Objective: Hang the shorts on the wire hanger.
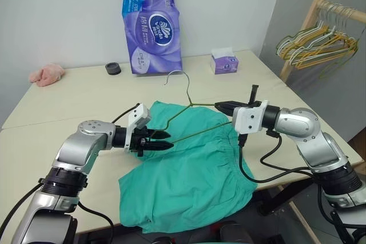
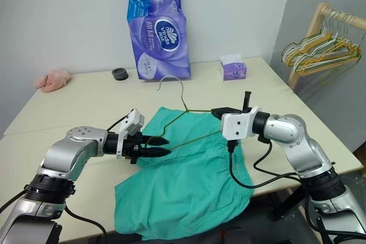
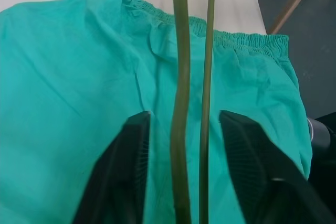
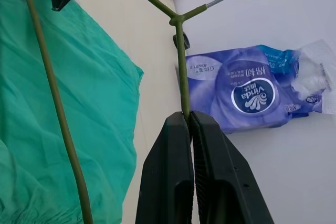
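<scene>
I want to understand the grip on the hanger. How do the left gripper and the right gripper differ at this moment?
The right gripper is shut on one arm of the wire hanger; the left gripper has its fingers apart, with two of the hanger's wires running between them, untouched. The right gripper is beside the shorts' waistband; the left is over their other edge. Both have two black fingers and meet the same hanger.

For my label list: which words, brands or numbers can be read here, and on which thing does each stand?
"Vinda": brand in the round logo on the purple tissue pack.
White Chinese characters above that logo: too blurred to read.
Small print on the pack's pale blue part: too small to read.
Small purple tissue box: print too small to read.
</scene>
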